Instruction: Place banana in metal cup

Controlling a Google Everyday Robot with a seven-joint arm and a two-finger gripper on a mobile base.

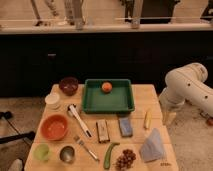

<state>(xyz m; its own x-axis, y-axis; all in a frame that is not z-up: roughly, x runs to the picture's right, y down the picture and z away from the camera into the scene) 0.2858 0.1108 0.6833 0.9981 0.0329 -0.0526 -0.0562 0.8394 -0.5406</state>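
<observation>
Gripper hangs beside table, near banana.

No text, label, brand or number can be read; a small dark mark on the light wooden table's near right corner is too blurred to make out.

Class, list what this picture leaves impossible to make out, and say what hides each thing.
Camera view:
Gripper, at the arm's lower end beside the table's right edge: too small for detail.
Arm's base: cut off by the right edge.
Metal cup: inside too dark to read.
Banana: underside hidden against the tabletop.
Table's front: cut off by the bottom edge.
</observation>
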